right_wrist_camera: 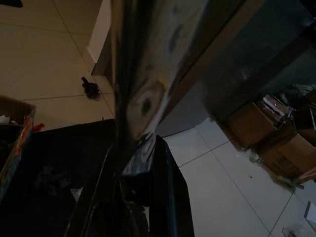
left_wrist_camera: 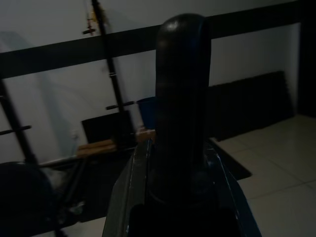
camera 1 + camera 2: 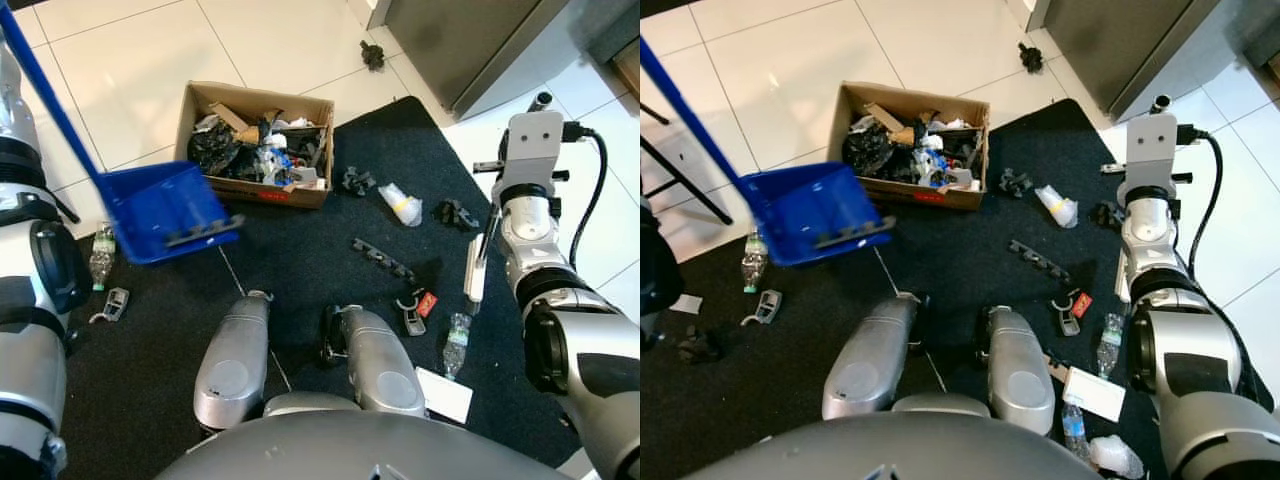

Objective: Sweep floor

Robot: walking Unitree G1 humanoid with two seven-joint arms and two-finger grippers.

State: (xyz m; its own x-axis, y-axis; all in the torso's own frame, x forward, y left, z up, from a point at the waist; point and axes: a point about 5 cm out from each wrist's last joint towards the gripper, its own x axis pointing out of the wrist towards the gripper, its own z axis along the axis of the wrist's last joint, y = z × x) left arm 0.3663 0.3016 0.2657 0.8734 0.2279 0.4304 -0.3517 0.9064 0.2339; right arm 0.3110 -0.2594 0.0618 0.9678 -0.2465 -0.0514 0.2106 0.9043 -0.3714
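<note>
Dustpan (image 3: 165,212), blue plastic w/ long blue handle (image 3: 50,105), hangs tilted above dark mat's far-left edge, just beside cardboard box (image 3: 256,143) of rubbish. Likely light, stiff, a bit slick; long handle makes it swingy, so best held high on the shaft. Left arm raised at left, left gripper out of head views; wrist cam shows dark end of dustpan's handle between two gripper fingers. Right arm stretched fwd over mat's right edge, right gripper (image 1: 136,148) seems clamped on pale broom stick (image 3: 476,268). Litter scattered on mat (image 3: 320,240).
</note>
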